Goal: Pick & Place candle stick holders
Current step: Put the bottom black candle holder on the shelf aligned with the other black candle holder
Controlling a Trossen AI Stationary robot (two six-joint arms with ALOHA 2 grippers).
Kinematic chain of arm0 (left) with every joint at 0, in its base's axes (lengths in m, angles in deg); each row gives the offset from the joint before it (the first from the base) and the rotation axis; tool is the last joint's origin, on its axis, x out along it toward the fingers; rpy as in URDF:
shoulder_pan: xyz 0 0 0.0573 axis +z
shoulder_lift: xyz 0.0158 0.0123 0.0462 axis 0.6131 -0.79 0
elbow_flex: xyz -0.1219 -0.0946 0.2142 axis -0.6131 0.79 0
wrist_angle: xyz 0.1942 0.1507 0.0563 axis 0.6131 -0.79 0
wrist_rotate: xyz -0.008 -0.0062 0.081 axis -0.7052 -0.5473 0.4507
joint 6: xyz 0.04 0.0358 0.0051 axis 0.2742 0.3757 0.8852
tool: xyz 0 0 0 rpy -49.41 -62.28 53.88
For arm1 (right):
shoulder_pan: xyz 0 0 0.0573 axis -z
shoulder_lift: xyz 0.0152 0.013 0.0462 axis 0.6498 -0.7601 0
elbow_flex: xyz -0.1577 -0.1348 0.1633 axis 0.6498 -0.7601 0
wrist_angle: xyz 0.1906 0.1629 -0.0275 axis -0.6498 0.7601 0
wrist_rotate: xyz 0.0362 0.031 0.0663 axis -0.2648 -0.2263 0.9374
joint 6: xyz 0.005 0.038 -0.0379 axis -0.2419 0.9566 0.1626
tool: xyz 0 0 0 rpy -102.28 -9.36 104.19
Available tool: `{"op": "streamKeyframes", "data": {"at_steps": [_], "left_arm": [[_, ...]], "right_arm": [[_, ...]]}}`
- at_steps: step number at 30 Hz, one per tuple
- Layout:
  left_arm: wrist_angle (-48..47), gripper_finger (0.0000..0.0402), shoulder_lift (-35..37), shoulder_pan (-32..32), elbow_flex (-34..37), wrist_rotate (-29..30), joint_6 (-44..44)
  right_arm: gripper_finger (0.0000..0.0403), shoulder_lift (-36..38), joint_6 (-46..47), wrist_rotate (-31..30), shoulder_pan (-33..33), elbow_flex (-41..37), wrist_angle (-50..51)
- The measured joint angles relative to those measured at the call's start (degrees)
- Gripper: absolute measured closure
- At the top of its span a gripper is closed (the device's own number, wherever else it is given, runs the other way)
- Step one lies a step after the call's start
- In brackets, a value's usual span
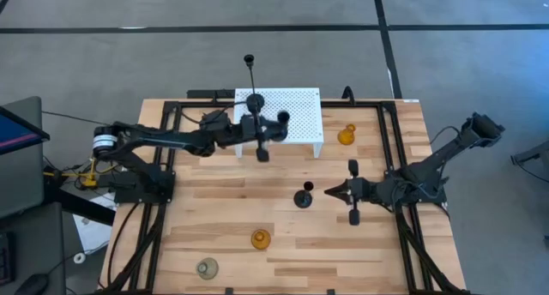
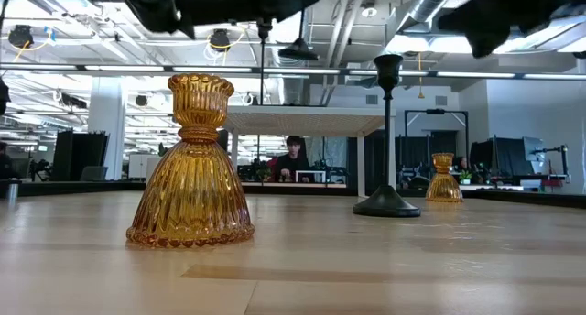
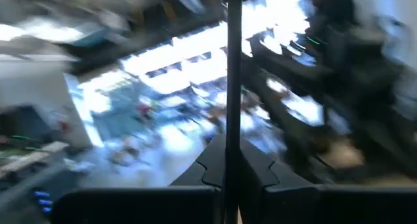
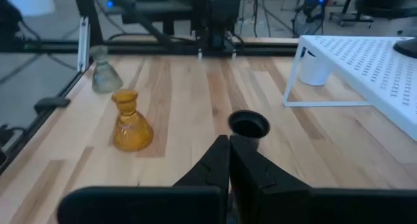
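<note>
Left pincer: the left pincer (image 3: 226,175) was pinching the stem of a tall black thin-stemmed candle holder (image 1: 250,81), raised above the white perforated metal stand (image 1: 296,115) at the desk's far edge. The stem ran upright between the fingers (image 3: 257,165), which judged sensible for keeping the round base level for setting down.

Right pincer: the right pincer (image 4: 228,152) was pressed together and held nothing, held well above the desk (image 1: 214,209) toward its right edge, pointing at a black round-based candle holder (image 1: 304,195). Judged lined up for approach; the fingers would need to spread first.

Second black holder on stand: a black holder with a round cup (image 1: 282,117) appeared to stand on the perforated top.

Amber glass holders: one squat ribbed amber glass holder (image 1: 261,238) stood near the desk's near edge, centre; another amber glass holder (image 1: 346,135) stood just beside the stand's right side.

Clear-grey glass holder: a squat clear-grey glass holder (image 1: 207,267) stood toward the near-left corner, untouched.

Progress: judged partway; the glass holders remained spread out on the desk.
</note>
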State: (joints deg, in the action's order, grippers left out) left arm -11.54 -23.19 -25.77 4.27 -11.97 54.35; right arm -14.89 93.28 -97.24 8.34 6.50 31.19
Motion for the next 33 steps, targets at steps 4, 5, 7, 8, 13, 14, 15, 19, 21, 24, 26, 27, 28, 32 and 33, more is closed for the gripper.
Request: {"op": "streamKeyframes", "data": {"at_steps": [4,5,7,8,13,14,15,19,21,24,26,27,28,32,33], "left_arm": [[6.84,0.039,-3.88,0.77,-0.02,7.3,-0.22],[7.2,0.039,-4.6,0.77,-0.02,8.18,-0.22],[7.27,0.039,-5.81,0.67,-0.02,9.56,-0.2],[7.51,0.039,-6.37,0.64,-0.02,10.23,-0.2],[7.5,0.039,-7.38,0.72,-0.02,15.14,-1.89],[7.53,0.039,-7.38,0.9,-0.02,16.4,-2.43],[7.54,0.039,-7.43,1.03,-0.02,17.35,-3.1],[7.5,0.0389,-8.13,2.15,0.0,18.62,-7.83],[7.48,0.0389,-8.77,2.41,0.0,18.76,-9.28],[7.42,0.039,-9.75,2.5,0.13,18.65,-9.53],[6.92,0.039,-9.87,2.49,0.15,18.61,-9.7],[7.09,0.0389,-9.84,2.5,0.15,18.62,-9.91],[7.23,0.0389,-9.8,2.5,0.15,18.62,-10.69],[6.7,0.039,-9.8,2.5,0.15,18.67,-11.93],[6.76,0.039,-9.8,2.5,0.15,18.66,-11.95]], "right_arm": [[0.0403,-0.46,-0.11,-0.08,1.02,-2.19,-3.83],[0.0403,-0.49,-0.11,-0.07,1.23,-2.42,-3.64],[0.0403,-0.5,-0.13,-0.07,1.54,-2.48,-3.7],[0.0403,-0.48,-0.13,-0.07,1.69,-2.48,-3.7],[0.0403,-0.4,-0.16,-0.01,2.75,-2.46,-3.66],[0.0403,-0.4,-0.16,-0.02,3.0,-2.46,-3.65],[0.0403,-0.4,-0.14,-0.02,3.21,-2.46,-3.68],[0.0403,-0.4,-0.16,-0.02,3.85,-2.46,-3.65],[0.0403,-0.4,-0.16,-0.04,3.87,-2.46,-3.65],[0.0403,-0.4,-0.17,-0.07,3.87,-2.46,-3.56],[0.0403,-0.4,-0.17,-0.25,3.85,-2.46,-3.59],[0.0403,-0.4,-0.17,-0.75,3.85,-2.46,-3.59],[0.0403,-0.4,-0.18,-0.94,3.85,-2.46,-3.57],[0.0403,-0.4,-0.16,-0.99,3.85,-2.44,-3.65],[0.0403,-0.4,-0.18,-0.99,3.85,-2.44,-3.68]]}}
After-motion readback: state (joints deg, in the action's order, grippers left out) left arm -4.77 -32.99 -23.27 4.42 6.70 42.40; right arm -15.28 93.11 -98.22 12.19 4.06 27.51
